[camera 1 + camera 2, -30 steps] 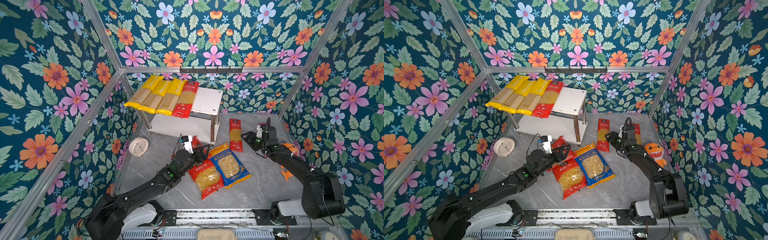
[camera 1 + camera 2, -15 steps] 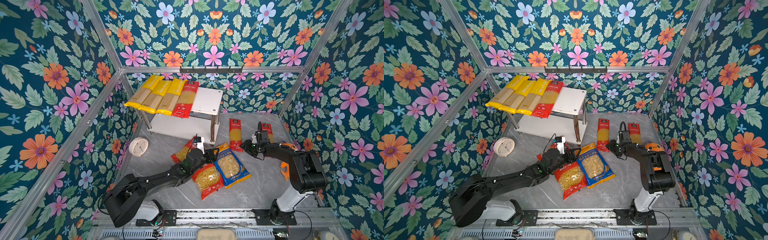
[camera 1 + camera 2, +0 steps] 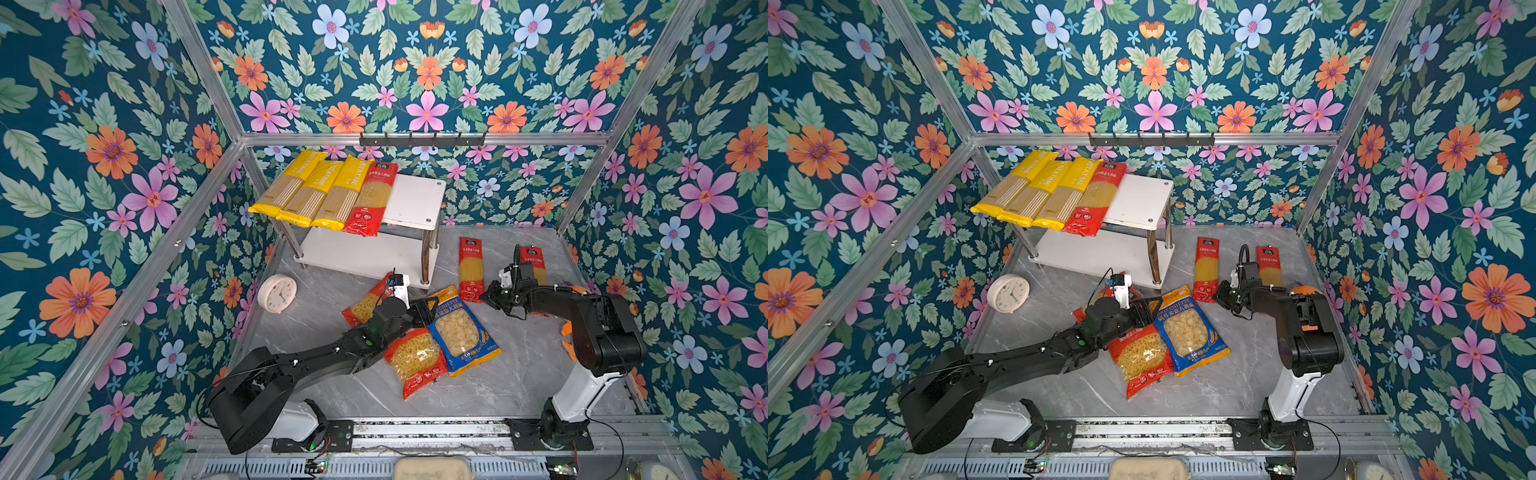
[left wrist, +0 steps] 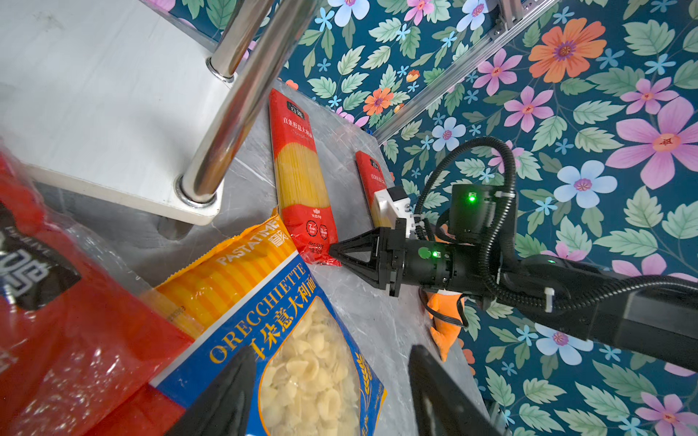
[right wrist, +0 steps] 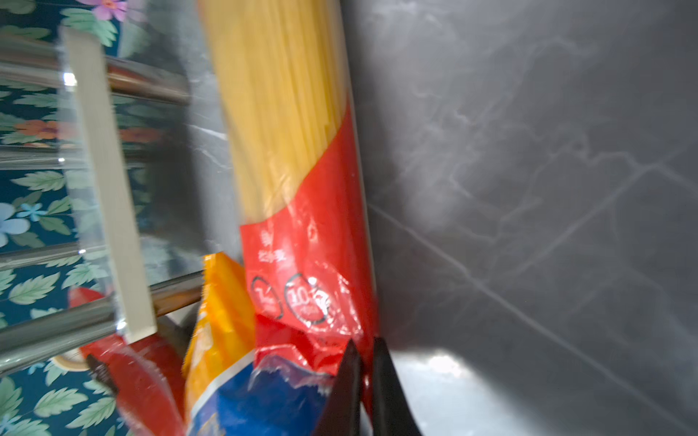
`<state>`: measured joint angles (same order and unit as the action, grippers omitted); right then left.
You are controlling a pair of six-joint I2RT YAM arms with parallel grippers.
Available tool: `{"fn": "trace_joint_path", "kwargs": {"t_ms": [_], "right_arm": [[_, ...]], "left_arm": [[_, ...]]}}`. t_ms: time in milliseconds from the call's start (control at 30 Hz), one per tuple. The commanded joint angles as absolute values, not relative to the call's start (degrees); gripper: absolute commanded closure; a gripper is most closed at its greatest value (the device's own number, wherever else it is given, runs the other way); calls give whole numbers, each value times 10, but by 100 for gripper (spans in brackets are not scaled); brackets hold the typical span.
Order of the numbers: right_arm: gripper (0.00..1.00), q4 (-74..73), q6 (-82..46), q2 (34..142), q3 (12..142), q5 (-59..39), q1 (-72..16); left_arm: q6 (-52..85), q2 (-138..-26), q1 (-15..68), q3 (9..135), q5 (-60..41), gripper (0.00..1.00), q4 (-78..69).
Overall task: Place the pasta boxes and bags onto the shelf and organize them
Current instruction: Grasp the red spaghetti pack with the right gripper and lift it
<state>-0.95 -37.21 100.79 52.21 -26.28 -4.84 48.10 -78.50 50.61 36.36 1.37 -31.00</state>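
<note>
Swinging in from beside the outer red pack (image 3: 534, 259), the right gripper (image 4: 334, 251) has come to the near end of the middle red pack (image 3: 471, 266) and snapped its jaws together. Meanwhile the left gripper (image 3: 419, 311) has reached further forward, over the orecchiette bag (image 3: 461, 332).

The right wrist view shows the right jaws clenched with a sliver of red film between them. They seem to pinch the pack's end seal at a corner, not its body. The left jaws stand released, one finger (image 4: 226, 392) above the bag, holding nothing.

The middle red pack lies flat on the floor (image 3: 519, 374) just right of the shelf (image 3: 415, 199). Its long axis runs away from the robot's base, with the gripper at the near tip and coming in across it from the right. Four long packs (image 3: 328, 191) already lie side by side on the top board, with bare board to their right.

The right arm is plainly the nearer. Held by one end, the pack will likely droop. The move probably calls for a lift, then a carry leftward and back, keeping the axis parallel to the shelved packs.
</note>
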Motion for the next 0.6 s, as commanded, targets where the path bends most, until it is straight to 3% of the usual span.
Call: {"fn": "trace_joint_path", "kwargs": {"t_ms": [0,333,567], "right_arm": [[95,-10,-386,985,537,-285,-46],[100,-39,-498,902,569,-336,-43],[100,-139,-625,835,510,-341,-79]], "left_arm": [[482,-784,505,364,19,34,-321],[489,-782,506,364,18,34,-326],[481,-765,505,360,38,34,-321]]}}
